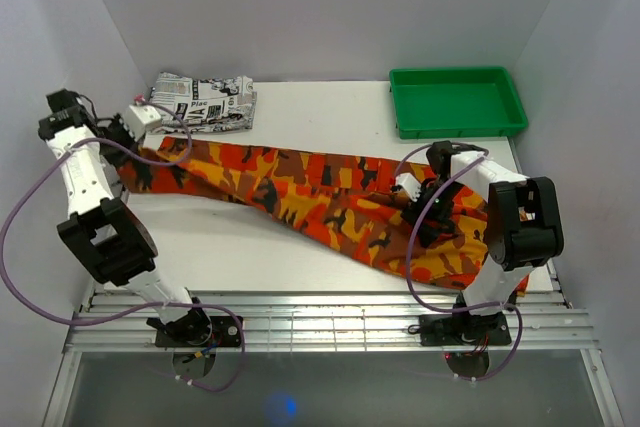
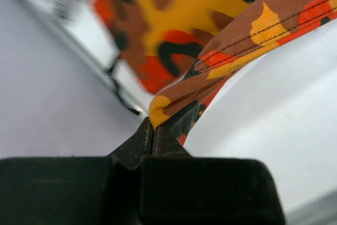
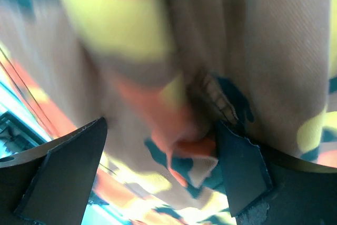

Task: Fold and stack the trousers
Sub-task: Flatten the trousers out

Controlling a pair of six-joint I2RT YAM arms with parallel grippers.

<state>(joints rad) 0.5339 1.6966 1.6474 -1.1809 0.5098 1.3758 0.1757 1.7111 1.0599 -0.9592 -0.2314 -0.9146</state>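
Observation:
The camouflage trousers (image 1: 300, 192) lie stretched slantwise across the white table, from the far left to the near right. My left gripper (image 1: 152, 144) is at their far-left end. In the left wrist view its jaws (image 2: 152, 133) are pressed together on a folded edge of the trousers (image 2: 210, 25), which rises away from the tips. My right gripper (image 1: 402, 197) sits down on the cloth right of the middle. The right wrist view shows its fingers (image 3: 239, 167) spread wide, with a raised fold of the trousers (image 3: 263, 51) between them, close to the right finger.
A folded black-and-white newspaper-print garment (image 1: 205, 102) lies at the back left, just behind the left gripper. A green tray (image 1: 458, 100) stands at the back right. White walls close in both sides, and metal rails (image 1: 320, 312) run along the near edge.

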